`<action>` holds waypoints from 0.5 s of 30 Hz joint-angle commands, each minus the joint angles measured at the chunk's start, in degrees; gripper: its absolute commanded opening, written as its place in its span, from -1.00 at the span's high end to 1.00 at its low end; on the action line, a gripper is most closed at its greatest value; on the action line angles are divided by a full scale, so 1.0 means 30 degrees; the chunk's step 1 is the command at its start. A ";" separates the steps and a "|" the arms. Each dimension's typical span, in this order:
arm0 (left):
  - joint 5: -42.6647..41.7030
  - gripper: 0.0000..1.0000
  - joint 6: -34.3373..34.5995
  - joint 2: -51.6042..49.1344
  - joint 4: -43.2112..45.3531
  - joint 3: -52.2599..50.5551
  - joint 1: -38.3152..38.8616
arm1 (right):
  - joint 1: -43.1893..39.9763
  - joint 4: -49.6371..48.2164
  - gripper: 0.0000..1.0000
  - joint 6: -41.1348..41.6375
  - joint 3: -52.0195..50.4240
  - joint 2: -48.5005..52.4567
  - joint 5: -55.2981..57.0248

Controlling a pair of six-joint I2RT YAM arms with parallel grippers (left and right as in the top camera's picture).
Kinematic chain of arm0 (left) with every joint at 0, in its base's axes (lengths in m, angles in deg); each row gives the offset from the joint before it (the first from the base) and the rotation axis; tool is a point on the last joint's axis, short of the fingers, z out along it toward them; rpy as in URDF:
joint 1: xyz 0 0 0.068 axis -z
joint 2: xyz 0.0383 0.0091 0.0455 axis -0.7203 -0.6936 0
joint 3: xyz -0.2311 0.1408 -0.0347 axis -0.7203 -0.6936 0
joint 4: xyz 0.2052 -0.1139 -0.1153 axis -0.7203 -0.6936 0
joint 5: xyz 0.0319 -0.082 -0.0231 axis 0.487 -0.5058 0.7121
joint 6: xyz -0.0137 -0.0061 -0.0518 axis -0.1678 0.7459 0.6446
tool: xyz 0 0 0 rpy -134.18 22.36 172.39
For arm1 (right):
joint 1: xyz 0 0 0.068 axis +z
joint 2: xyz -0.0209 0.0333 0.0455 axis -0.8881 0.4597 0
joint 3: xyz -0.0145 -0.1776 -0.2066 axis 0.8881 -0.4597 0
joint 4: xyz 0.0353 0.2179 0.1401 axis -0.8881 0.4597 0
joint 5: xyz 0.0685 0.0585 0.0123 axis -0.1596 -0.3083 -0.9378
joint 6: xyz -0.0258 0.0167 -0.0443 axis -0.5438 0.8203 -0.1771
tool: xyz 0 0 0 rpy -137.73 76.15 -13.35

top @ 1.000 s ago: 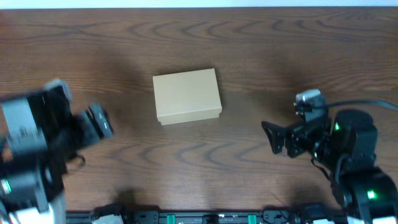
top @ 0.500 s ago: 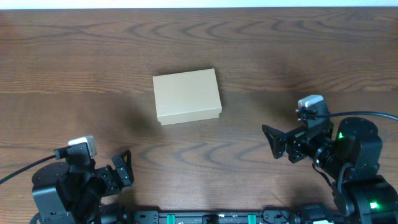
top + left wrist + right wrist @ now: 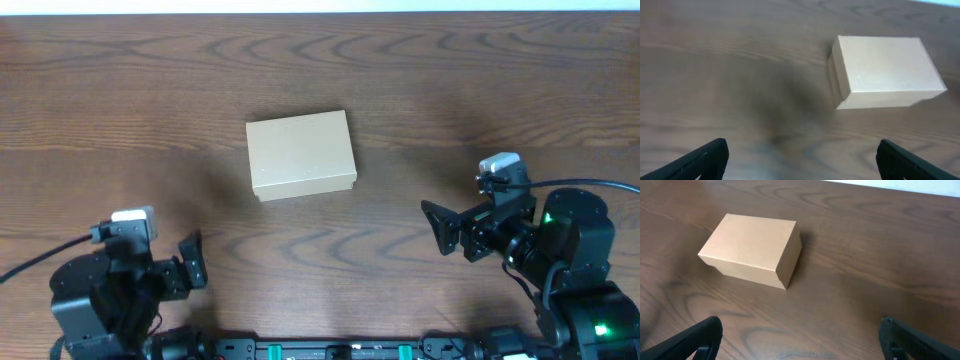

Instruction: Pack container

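Observation:
The container (image 3: 301, 154) is a plain tan cardboard box with its lid shut, sitting near the middle of the wooden table. It also shows in the left wrist view (image 3: 885, 71) and in the right wrist view (image 3: 752, 250). My left gripper (image 3: 191, 262) is open and empty at the front left, well short of the box; its fingertips frame bare wood in its wrist view (image 3: 801, 160). My right gripper (image 3: 441, 228) is open and empty at the front right, apart from the box, and shows in its wrist view (image 3: 800, 337).
The dark wood table (image 3: 480, 90) reaches a pale edge along the back. The black arm bases sit at the front corners. Nothing else lies on the table in view.
My left arm has swung down from the left side to the front left corner, then edged slightly forward. The right arm and the box have stayed put.

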 commanded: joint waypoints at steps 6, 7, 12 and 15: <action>0.0270 -0.90 -0.1625 0.3264 0.4102 -0.5464 0.0029 | -0.0153 0.0022 -0.98 -0.0073 -0.0117 -0.0007 -0.0204; 0.0255 -0.91 -0.1778 0.3723 0.4415 -0.6054 0.0029 | -0.0153 0.0022 -0.99 -0.0073 -0.0117 -0.0007 -0.0204; 0.0335 -0.91 -0.2994 0.5945 0.5107 -0.8612 0.0510 | -0.0153 0.0022 -0.99 -0.0073 -0.0117 -0.0007 -0.0204; 0.0415 -0.90 -0.3060 0.6768 0.5107 -0.9530 0.0860 | -0.0153 0.0022 -0.99 -0.0073 -0.0117 -0.0007 -0.0204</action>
